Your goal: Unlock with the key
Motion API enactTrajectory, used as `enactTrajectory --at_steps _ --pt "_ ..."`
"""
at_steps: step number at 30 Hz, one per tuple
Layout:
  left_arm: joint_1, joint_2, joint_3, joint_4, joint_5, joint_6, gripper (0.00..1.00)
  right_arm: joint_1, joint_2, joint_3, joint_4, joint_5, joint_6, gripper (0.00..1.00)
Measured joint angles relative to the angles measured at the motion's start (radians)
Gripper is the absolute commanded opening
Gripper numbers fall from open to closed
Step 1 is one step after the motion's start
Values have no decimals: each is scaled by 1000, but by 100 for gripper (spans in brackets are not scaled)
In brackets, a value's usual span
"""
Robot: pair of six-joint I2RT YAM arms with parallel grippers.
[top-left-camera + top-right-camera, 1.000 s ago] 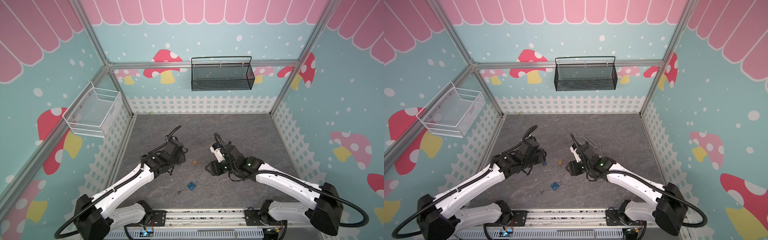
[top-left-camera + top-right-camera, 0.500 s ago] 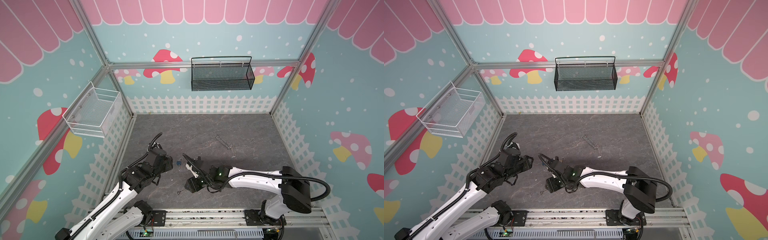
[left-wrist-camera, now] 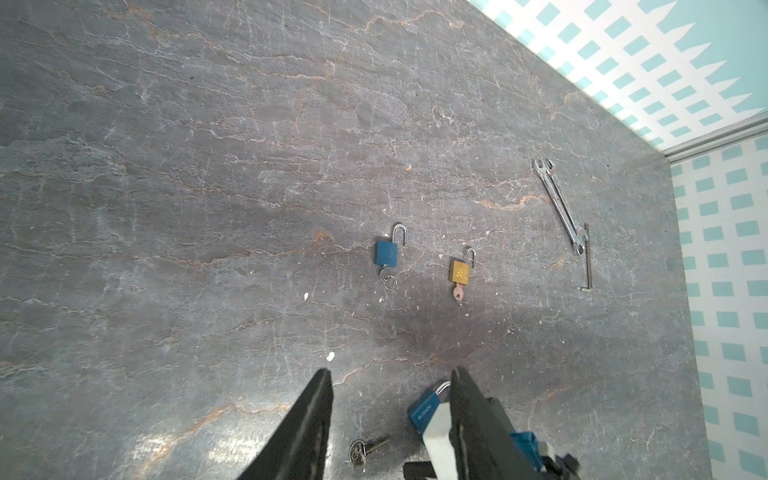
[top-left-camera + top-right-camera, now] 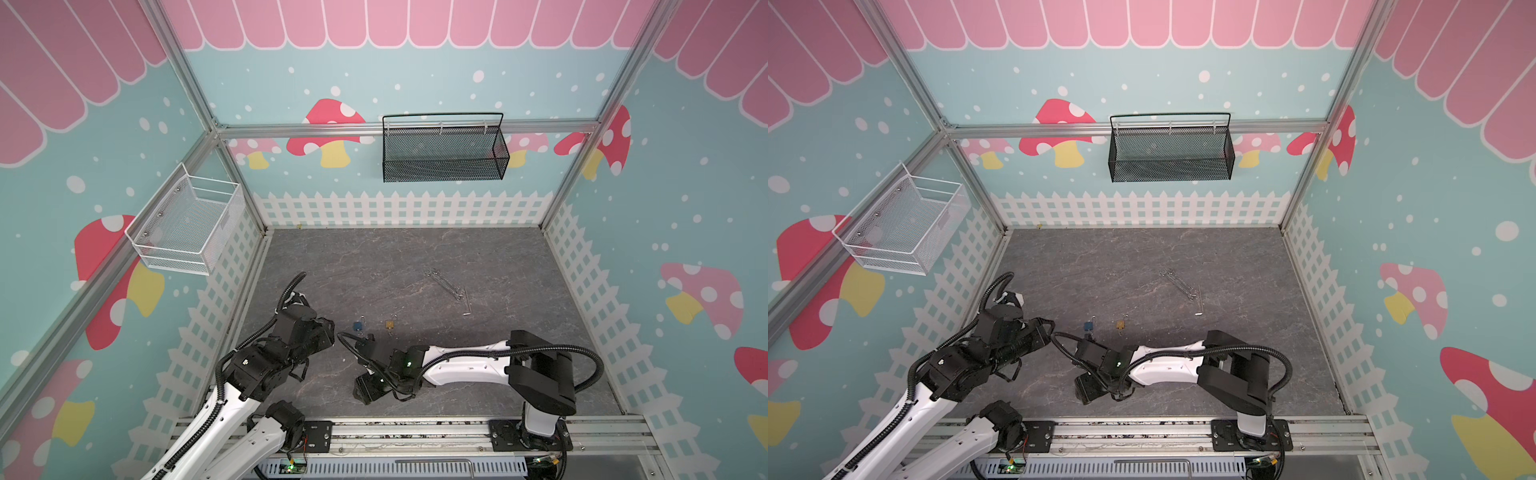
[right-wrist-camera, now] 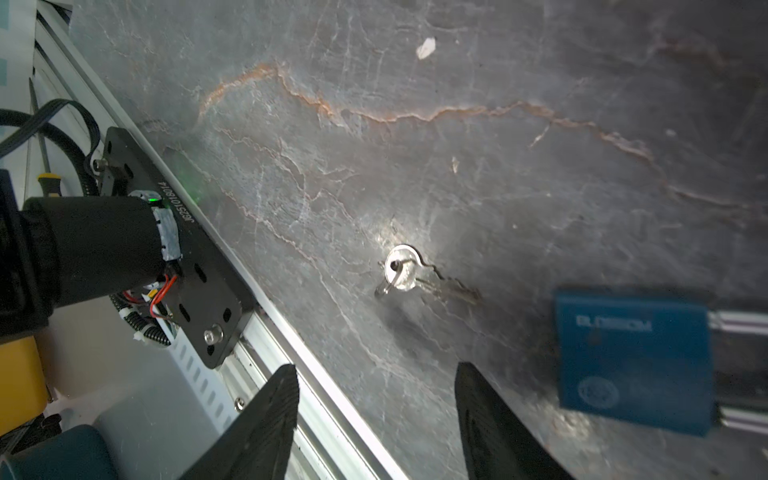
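Note:
A loose silver key [image 5: 401, 272] on a ring lies flat on the grey floor, also seen in the left wrist view as the key [image 3: 365, 449]. Beside it lies a blue padlock [image 5: 631, 361], the same blue padlock [image 3: 424, 409] being partly hidden behind a finger. My right gripper [image 5: 377, 368] is open just short of the key, holding nothing. My left gripper [image 3: 391, 372] is open and empty too. In both top views the right gripper [image 4: 365, 390] [image 4: 1086, 388] hides key and padlock, and the left gripper [image 4: 328, 328] [image 4: 1046, 328] hovers to its left.
A second blue padlock [image 3: 387, 253] [image 4: 359, 326] and a gold padlock [image 3: 459, 270] [image 4: 390, 324] lie mid-floor with shackles raised and keys in them. Wrenches [image 3: 561, 203] and a hex key [image 3: 587, 257] lie farther right. The front rail [image 5: 316, 374] runs close under the right gripper.
Both arms have drawn back toward the front edge. The right gripper has swung across and down over the loose key and blue padlock, which the top views no longer show.

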Motion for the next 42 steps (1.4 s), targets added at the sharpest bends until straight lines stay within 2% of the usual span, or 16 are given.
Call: enactTrajectory --at_steps 20,29,42 --pt "60 -58 0 -60 -5 -8 47 -2 175 211 -99 23 -25 65" --pt "87 -87 15 -90 -23 -14 47 -11 245 317 -142 29 -97 64" --pt "88 -108 37 -111 -39 -27 47 -13 237 348 -257 130 -225 59"
